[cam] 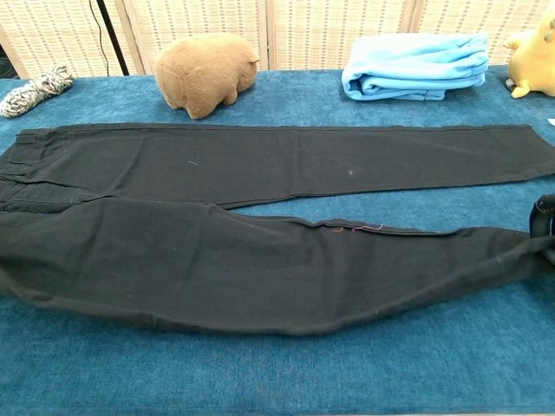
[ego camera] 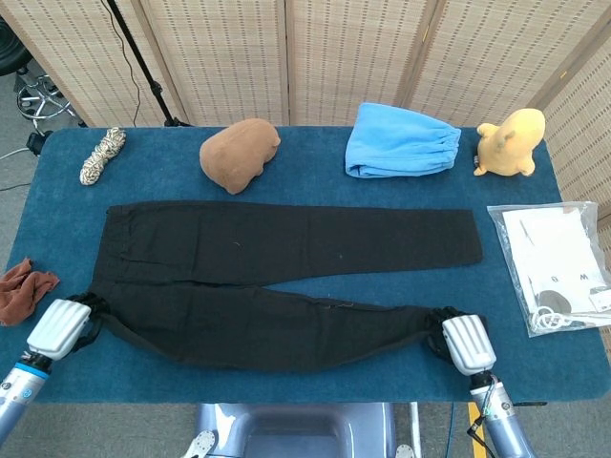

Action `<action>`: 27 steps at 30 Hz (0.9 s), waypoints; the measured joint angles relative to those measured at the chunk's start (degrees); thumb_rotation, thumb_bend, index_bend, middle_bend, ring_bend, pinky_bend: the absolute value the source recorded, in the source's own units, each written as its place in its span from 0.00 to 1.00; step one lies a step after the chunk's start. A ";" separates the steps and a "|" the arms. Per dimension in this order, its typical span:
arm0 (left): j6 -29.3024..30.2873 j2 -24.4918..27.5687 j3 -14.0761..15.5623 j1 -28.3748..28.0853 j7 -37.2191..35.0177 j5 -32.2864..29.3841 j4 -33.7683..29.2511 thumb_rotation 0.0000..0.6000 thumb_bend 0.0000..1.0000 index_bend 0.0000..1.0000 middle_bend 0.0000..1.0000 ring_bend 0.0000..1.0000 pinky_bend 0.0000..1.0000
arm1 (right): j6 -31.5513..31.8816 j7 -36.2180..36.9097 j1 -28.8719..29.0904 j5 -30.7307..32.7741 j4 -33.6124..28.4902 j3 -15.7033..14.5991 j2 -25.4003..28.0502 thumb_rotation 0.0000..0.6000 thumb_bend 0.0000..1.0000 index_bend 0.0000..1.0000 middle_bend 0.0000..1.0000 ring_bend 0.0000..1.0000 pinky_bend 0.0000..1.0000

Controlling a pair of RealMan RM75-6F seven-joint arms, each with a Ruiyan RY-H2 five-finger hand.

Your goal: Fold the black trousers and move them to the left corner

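Both hands at the near trouser leg.
My left hand (ego camera: 59, 327) and right hand (ego camera: 467, 343) gripped, fingers seemingly closed, the black trousers (ego camera: 286, 277) at waist and cuff.

Table (ego camera: 315, 186): deep teal-blue cloth, plain.
Trousers (ego camera: 286, 243): solid black, no pattern; a few pale lint specks and a short reddish thread at the inner seam in the chest view.
Left hand (ego camera: 59, 328) and right hand (ego camera: 467, 344): white ribbed backs, black fingers (ego camera: 441, 320).
Plush toy (ego camera: 239, 153): plain tan-brown.
Folded fleece (ego camera: 399, 141): light sky blue.
Second plush toy (ego camera: 511, 141): pale yellow.
Rope (ego camera: 101, 156): twisted cream and dark strands.
Rag (ego camera: 24, 289): rust brown.
Plastic bag (ego camera: 554, 265): clear, white contents with dark print.
Screen (ego camera: 315, 57): beige woven weave, pale frames.
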 measured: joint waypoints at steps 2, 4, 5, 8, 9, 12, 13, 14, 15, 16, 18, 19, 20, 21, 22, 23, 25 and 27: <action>-1.32 0.76 -0.71 -0.95 0.53 -0.73 -1.74 1.00 0.62 0.65 0.52 0.37 0.50 | -0.65 -0.27 0.60 0.61 0.06 0.75 0.09 1.00 0.69 0.59 0.52 0.47 0.64; -2.89 1.62 -1.62 -2.03 1.21 -1.76 -3.61 1.00 0.62 0.65 0.53 0.37 0.50 | -1.40 -0.52 1.30 1.37 0.09 1.56 0.20 1.00 0.69 0.59 0.52 0.47 0.64; -3.45 1.93 -1.98 -2.43 1.53 -2.19 -4.26 1.00 0.62 0.65 0.53 0.37 0.50 | -1.65 -0.59 1.51 1.63 0.10 1.84 0.25 1.00 0.69 0.59 0.52 0.47 0.64; -5.35 2.93 -3.00 -3.48 2.38 -3.67 -6.38 1.00 0.61 0.65 0.53 0.37 0.50 | -2.38 -0.92 2.42 2.55 0.14 3.08 0.52 1.00 0.69 0.59 0.52 0.47 0.64; -5.99 3.33 -3.42 -3.83 2.72 -4.33 -7.25 1.00 0.61 0.65 0.53 0.37 0.50 | -2.68 -1.05 2.86 2.98 0.11 3.66 0.68 1.00 0.69 0.59 0.52 0.47 0.64; -7.26 4.01 -4.54 -4.62 3.53 -5.91 -8.86 1.00 0.61 0.66 0.53 0.38 0.50 | -3.32 -1.37 3.75 3.84 0.01 4.70 1.03 1.00 0.69 0.59 0.52 0.47 0.64; -7.61 4.07 -4.87 -4.86 3.65 -6.32 -9.13 1.00 0.61 0.66 0.53 0.38 0.51 | -3.53 -1.41 3.97 4.04 -0.02 4.92 1.10 1.00 0.69 0.59 0.52 0.47 0.64; -7.93 4.12 -5.18 -5.10 3.70 -6.69 -9.36 1.00 0.61 0.66 0.53 0.38 0.51 | -3.79 -1.41 4.29 4.28 -0.06 5.21 1.16 1.00 0.70 0.59 0.52 0.47 0.64; -8.23 4.13 -5.53 -5.34 3.75 -7.11 -9.58 1.00 0.61 0.67 0.54 0.38 0.51 | -4.20 -1.45 4.75 4.58 -0.07 5.61 1.23 1.00 0.70 0.59 0.52 0.47 0.64; -8.38 4.13 -5.74 -5.48 3.80 -7.37 -9.68 1.00 0.61 0.67 0.54 0.39 0.51 | -4.48 -1.53 5.10 4.76 -0.04 5.87 1.26 1.00 0.70 0.59 0.52 0.47 0.64; -8.84 4.09 -6.38 -5.87 3.93 -8.12 -9.95 1.00 0.61 0.68 0.55 0.39 0.52 | -5.07 -1.76 5.89 5.15 0.21 6.39 1.26 1.00 0.70 0.59 0.52 0.47 0.64; -9.14 4.08 -6.69 -6.11 4.03 -8.47 -10.07 1.00 0.61 0.68 0.55 0.39 0.52 | -5.39 -1.86 6.28 5.36 0.41 6.69 1.22 1.00 0.70 0.59 0.52 0.47 0.64; -9.53 4.07 -7.03 -6.41 4.21 -8.85 -10.21 1.00 0.61 0.68 0.55 0.39 0.52 | -5.77 -1.96 6.70 5.60 0.66 6.99 1.16 1.00 0.70 0.59 0.52 0.47 0.64; -10.06 4.05 -7.42 -6.79 4.62 -9.32 -10.40 1.00 0.61 0.68 0.55 0.39 0.52 | -6.30 -2.09 7.28 5.92 1.04 7.37 1.07 1.00 0.70 0.59 0.52 0.47 0.64; -10.50 4.04 -7.65 -7.07 4.96 -9.64 -10.54 1.00 0.61 0.68 0.55 0.39 0.52 | -6.67 -2.18 7.70 6.15 1.35 7.65 0.98 1.00 0.70 0.59 0.52 0.47 0.64; -10.98 4.03 -7.90 -7.36 5.30 -10.01 -10.71 1.00 0.61 0.68 0.55 0.39 0.52 | -7.03 -2.27 8.12 6.37 1.71 7.90 0.87 1.00 0.70 0.59 0.52 0.47 0.64; -12.13 3.97 -8.52 -8.04 6.00 -10.99 -11.07 1.00 0.61 0.68 0.55 0.39 0.52 | -7.92 -2.54 9.06 6.90 2.61 8.43 0.58 1.00 0.70 0.59 0.52 0.47 0.64; -13.24 3.82 -9.16 -8.70 6.70 -12.02 -11.27 1.00 0.61 0.68 0.55 0.39 0.52 | -8.74 -2.78 9.96 7.46 3.56 8.94 0.24 1.00 0.70 0.59 0.52 0.47 0.64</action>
